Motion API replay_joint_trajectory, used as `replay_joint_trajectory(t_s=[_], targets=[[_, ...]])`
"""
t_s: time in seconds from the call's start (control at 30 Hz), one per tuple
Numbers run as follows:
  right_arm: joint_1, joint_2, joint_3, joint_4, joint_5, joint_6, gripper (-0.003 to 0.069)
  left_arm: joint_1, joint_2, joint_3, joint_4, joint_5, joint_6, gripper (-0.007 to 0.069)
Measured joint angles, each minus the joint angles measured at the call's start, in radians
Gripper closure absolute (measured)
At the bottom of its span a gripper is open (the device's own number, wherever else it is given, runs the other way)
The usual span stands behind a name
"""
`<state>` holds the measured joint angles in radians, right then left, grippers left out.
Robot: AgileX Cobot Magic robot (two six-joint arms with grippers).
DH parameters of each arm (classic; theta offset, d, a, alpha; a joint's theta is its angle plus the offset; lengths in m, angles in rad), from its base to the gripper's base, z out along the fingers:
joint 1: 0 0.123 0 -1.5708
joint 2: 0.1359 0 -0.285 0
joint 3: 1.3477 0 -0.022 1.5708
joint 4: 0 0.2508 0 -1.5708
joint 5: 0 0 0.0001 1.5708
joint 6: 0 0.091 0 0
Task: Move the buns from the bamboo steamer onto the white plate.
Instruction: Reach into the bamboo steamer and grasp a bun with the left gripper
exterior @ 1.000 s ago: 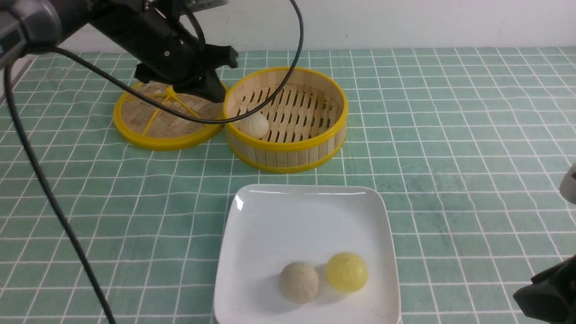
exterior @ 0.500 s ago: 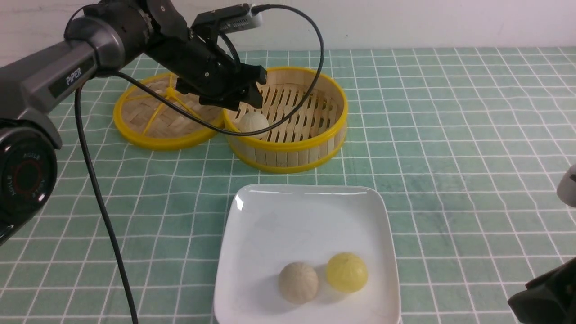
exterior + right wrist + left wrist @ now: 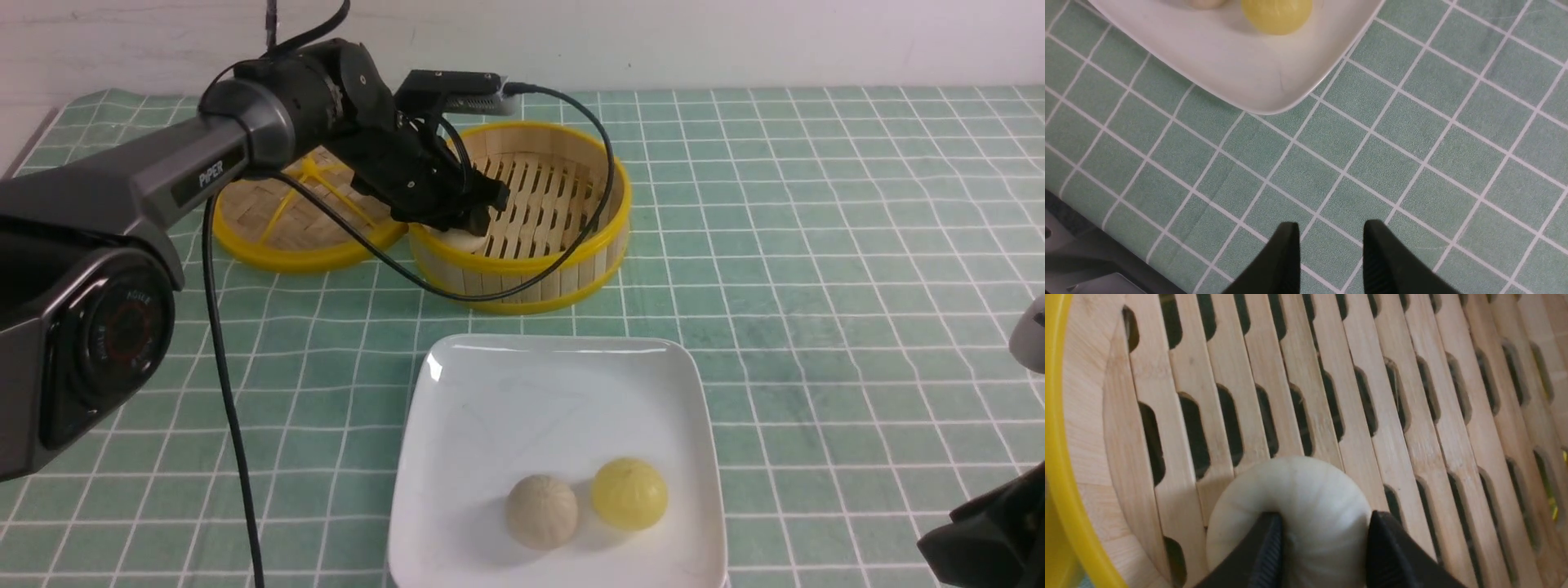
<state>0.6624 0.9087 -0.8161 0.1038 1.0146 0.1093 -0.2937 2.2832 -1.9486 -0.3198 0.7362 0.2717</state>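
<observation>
One off-white bun rests on the slatted floor of the bamboo steamer, near its left wall. My left gripper reaches down into the steamer, open, with one finger on each side of the bun's top. The white plate sits in front and holds a beige bun and a pale yellow bun. My right gripper hovers open over the tablecloth beside the plate's corner, with nothing between its fingers.
The flat woven lid with a yellow rim lies left of the steamer, touching it. The left arm's black cable hangs over the green checked tablecloth. The table's near edge shows in the right wrist view.
The left arm has swung right from over the lid and dropped into the steamer, bringing its fingers down around the bun. The buns on the plate have not moved.
</observation>
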Motion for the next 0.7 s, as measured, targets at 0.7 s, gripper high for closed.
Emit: replay_joint_trajectory(t_s=[0.7], targets=[[0.0, 0.0, 0.0, 0.028, -0.003, 0.0, 0.0419, -0.06, -0.034, -0.008, 0.008, 0.347, 0.029, 0.0597]])
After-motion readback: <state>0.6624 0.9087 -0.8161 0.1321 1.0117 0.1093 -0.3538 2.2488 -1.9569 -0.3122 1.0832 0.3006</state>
